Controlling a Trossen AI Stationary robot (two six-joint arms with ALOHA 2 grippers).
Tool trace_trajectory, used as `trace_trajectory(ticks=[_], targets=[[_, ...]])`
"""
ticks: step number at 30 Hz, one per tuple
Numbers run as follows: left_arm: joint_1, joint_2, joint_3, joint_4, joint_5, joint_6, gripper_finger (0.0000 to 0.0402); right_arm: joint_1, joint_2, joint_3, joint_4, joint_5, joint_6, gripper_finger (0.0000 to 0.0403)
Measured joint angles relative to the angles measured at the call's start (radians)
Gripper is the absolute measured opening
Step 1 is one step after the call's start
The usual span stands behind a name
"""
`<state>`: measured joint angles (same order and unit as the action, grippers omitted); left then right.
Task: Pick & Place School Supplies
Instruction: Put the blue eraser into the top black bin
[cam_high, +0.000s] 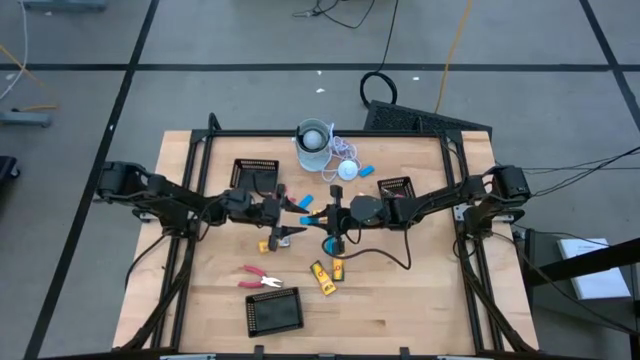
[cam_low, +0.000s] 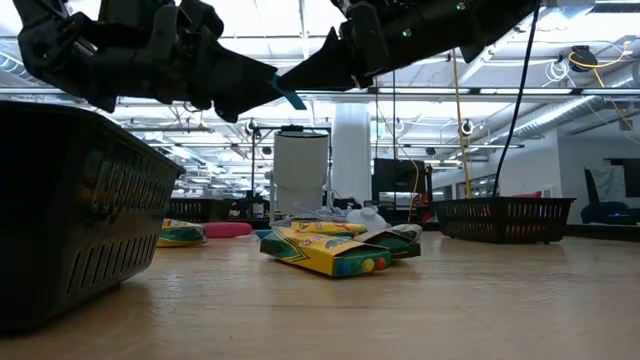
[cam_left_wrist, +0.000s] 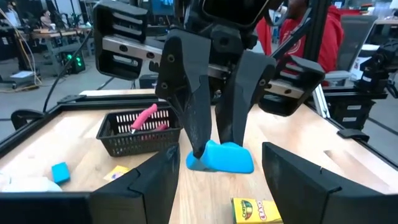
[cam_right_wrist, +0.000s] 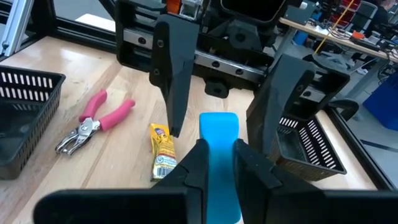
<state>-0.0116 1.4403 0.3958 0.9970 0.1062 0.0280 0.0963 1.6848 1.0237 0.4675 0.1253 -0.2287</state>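
Crayon boxes (cam_high: 328, 275) betw. front tray (cam_high: 273, 311) & rear cup (cam_high: 313, 138).

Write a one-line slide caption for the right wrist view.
Right tool shut on a light-blue stick, held between the open left tool fingers, above a crayon box.

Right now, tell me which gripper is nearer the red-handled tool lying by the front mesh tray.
Left. The left gripper hangs just above and right of the red-handled tool; the right gripper, shut on a blue stick, is farther right.

- A large robotics lab or workshop hall.
- Open ceiling (cam_low: 420, 110) with strip lights and pipes.
- Benches (cam_left_wrist: 43, 37) with gear and cables behind the table (cam_high: 400, 300).
- Taped concrete floor (cam_high: 250, 40).
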Motion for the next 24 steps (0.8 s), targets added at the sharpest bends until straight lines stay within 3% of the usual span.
trace_trajectory(ticks=[16,19,24], targets=[[0.000,0.000,0.003,-0.001,-0.040,-0.011,0.0227,0.000,0.000,0.000,0.008,0.000,0.000,0.0039],[-0.001,0.000,0.003,-0.001,-0.046,-0.011,0.0202,0.000,0.000,0.000,0.008,0.000,0.000,0.0037],[-0.010,0.000,0.003,-0.001,-0.048,0.009,0.0115,-0.001,0.000,0.000,0.005,0.003,0.000,0.0037]])
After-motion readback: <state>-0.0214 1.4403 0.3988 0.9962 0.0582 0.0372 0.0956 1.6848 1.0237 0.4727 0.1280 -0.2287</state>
